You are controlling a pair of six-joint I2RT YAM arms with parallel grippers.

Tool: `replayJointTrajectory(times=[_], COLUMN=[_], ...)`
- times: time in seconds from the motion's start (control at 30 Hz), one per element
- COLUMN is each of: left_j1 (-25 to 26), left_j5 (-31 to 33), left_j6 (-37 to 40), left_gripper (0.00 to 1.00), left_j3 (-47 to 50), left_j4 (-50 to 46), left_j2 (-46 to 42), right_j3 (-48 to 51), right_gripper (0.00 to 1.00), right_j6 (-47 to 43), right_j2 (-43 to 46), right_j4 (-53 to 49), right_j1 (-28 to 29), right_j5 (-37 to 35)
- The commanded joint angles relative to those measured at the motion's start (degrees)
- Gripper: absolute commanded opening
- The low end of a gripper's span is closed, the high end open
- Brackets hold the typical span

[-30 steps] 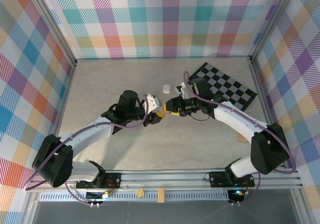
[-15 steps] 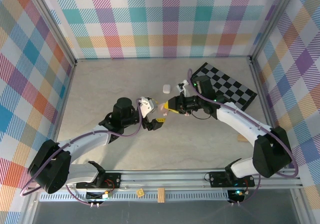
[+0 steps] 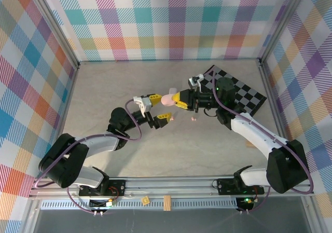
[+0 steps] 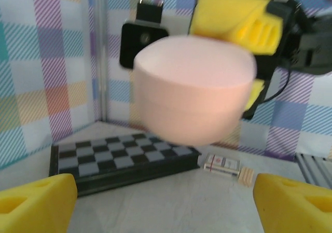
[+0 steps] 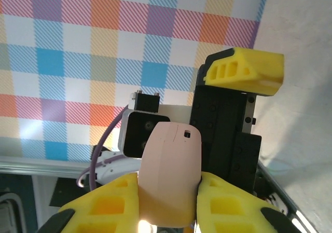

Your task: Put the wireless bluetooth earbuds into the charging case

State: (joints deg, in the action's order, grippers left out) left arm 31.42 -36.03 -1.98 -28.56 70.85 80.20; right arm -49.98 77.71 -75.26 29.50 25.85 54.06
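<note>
Lengthwise, pink charging case [image 3: 167, 99] juts leftward from right end effector [image 3: 177, 99].

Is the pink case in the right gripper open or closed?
Closed. The pink case, clamped in the right gripper, shows only a thin seam, no raised lid.
</note>
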Motion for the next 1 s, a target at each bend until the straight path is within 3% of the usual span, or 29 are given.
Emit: replayJointTrajectory(times=[0.0,0.17,0.97], left_j1=[0.2,0.2,0.8], left_j5=[-2.7,-3.9,-7.3], left_j6=[-0.4,-0.5,-3.7], left_gripper=[0.85,0.81,0.37], left_j3=[-2.4,-3.9,-6.5], left_j4=[6.8,6.8,6.8], left_j2=[-0.3,0.2,0.8], right_j3=[1.3,2.4,1.5], right_gripper=[0.08,0.07,0.06], right_j6=[8.4,10.9,9.0], right_j2=[1.4,1.1,-0.6], right_j4=[10.8,13.3,10.6], right_j1=[0.1,0.5,1.4], right_j5=[-0.4,-1.1,-0.5])
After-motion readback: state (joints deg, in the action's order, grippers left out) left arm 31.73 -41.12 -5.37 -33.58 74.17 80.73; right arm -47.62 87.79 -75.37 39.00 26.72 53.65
